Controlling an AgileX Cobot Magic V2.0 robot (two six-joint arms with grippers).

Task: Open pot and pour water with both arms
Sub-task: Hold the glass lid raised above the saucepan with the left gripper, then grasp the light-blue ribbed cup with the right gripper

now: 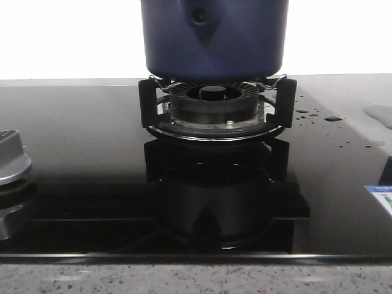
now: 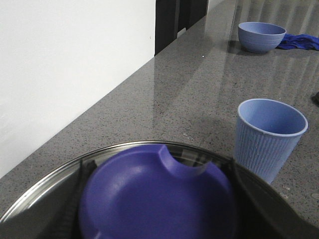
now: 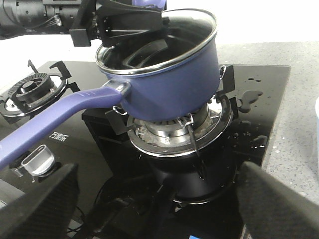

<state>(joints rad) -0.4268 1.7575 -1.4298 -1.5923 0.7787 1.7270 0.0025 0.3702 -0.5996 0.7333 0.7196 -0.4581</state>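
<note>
Pot (image 3: pixel 164 74) sat level on the burner (image 3: pixel 179 132). Left fingers (image 2: pixel 70 204) grasped the lid (image 2: pixel 154 196). Right fingers (image 3: pixel 35 209) were spread open, not holding its handle (image 3: pixel 55 117).

Pot (image 3: pixel 169 74) sits level on the burner (image 3: pixel 177 132), lid on, its long handle (image 3: pixel 55 122) running toward the right gripper's (image 3: pixel 154 204) spread fingers (image 3: pixel 37 206), with no contact visible.
</note>
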